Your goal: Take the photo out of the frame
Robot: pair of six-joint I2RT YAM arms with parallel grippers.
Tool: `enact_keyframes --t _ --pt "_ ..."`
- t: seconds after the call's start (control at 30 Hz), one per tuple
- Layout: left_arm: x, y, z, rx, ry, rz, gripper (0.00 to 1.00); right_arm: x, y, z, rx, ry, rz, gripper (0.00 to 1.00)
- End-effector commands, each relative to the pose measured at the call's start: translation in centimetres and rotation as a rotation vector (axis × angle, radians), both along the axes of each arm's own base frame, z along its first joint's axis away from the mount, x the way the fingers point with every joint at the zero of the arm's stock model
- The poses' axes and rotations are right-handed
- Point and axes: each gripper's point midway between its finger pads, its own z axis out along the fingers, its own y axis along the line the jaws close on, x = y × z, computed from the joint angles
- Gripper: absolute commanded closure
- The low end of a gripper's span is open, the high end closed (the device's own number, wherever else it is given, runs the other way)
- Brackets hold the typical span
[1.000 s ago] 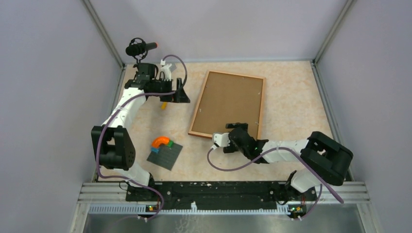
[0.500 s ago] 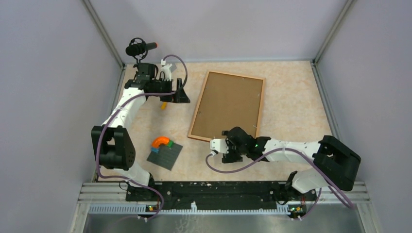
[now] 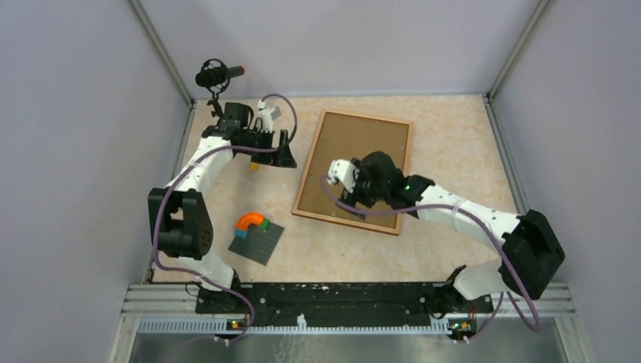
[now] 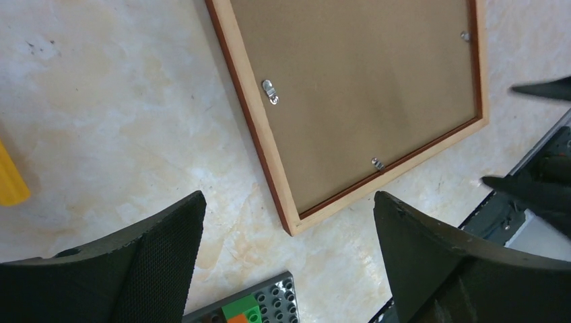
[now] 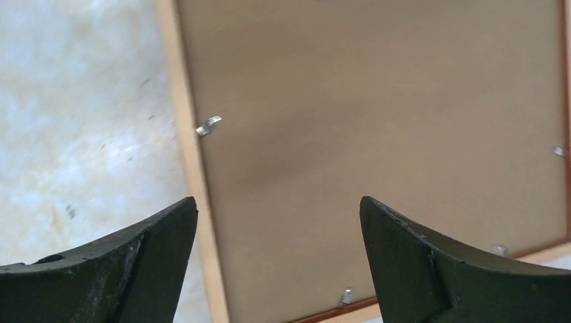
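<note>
The frame [image 3: 355,136] lies face down in the middle of the table, its plain brown fibreboard back up inside a thin wooden border. Small metal clips [image 4: 270,92] sit along its edges. The photo is hidden under the back. My right gripper [image 3: 376,170] hovers open over the frame's near half. In the right wrist view its jaws [image 5: 277,222] stand wide apart above the board [image 5: 377,134], close to the frame's left border. My left gripper [image 3: 283,151] is open and empty just left of the frame. The left wrist view [image 4: 289,222] looks down on the frame's near left corner [image 4: 291,225].
A small grey studded baseplate [image 3: 257,242] with an orange arch brick [image 3: 251,221] lies near left, also in the left wrist view [image 4: 269,306]. A yellow piece [image 3: 257,162] lies under the left arm. A microphone [image 3: 219,74] stands at the far left corner. Walls enclose the table.
My right arm has moved from the frame's near edge up over the board, away from me. My left gripper has stayed beside the frame.
</note>
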Motion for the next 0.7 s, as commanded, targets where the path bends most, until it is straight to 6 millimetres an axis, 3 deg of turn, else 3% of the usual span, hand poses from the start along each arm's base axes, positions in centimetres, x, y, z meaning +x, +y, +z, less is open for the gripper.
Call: enact_keyframes --t 0.0,0.17,0.4,0.67 --pt "-0.4 -0.1 -2.8 0.083 0.028 -0.02 0.04 3.3 -0.7 3.9 0.127 0.068 -0.135 0.11" --pt "-0.3 -1.1 -4.8 0.14 0.038 -0.048 0.09 6.8 -4.8 4.7 0.169 0.15 -0.314 0.11" --pt "-0.4 -3.5 -7.5 0.206 0.047 -0.106 0.13 9.7 -11.5 5.2 0.199 0.228 -0.528 0.11" --pt "3.1 -5.4 -8.8 0.233 0.023 -0.087 0.19 11.5 -16.1 7.1 0.29 0.242 -0.68 0.1"
